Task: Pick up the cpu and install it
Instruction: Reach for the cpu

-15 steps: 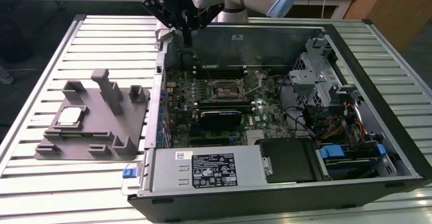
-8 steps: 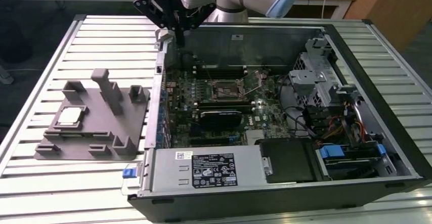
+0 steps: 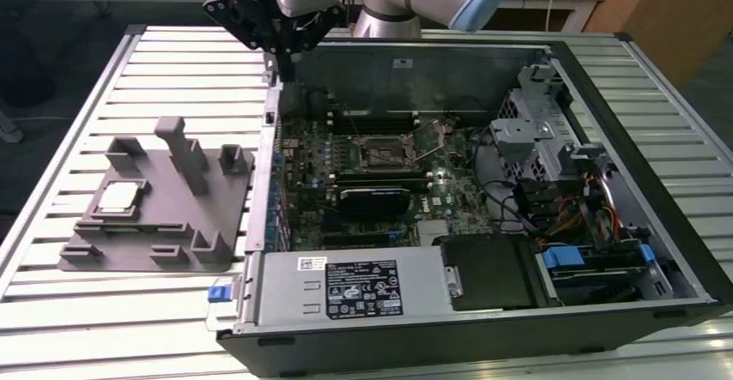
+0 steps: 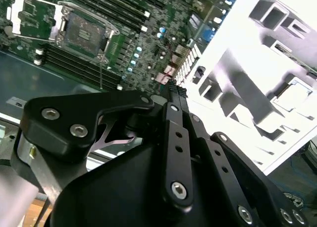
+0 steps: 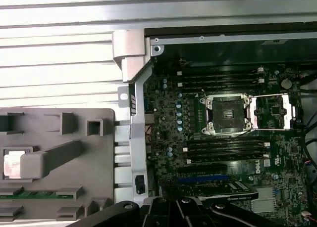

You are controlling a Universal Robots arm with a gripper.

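A: Progress at that moment?
B: None visible. Found the cpu [image 3: 118, 196] lying flat in its recess on the grey fixture block [image 3: 109, 256], at the exterior view's left, untouched.

A: And the gripper [image 3: 281, 67]?
B: Hung over the far-left corner of the computer case [image 3: 458, 346], well apart from the cpu, with fingers pressed together on nothing.

A: Left to do?
B: Judged as both steps: pick-up and seating. Noted 1 socket [image 3: 382, 150], open and bare, lever raised.

A: Surface and room?
B: Set on a slatted metal table [image 3: 115, 320]; noted wooden furniture [image 3: 670, 11] at the far right.
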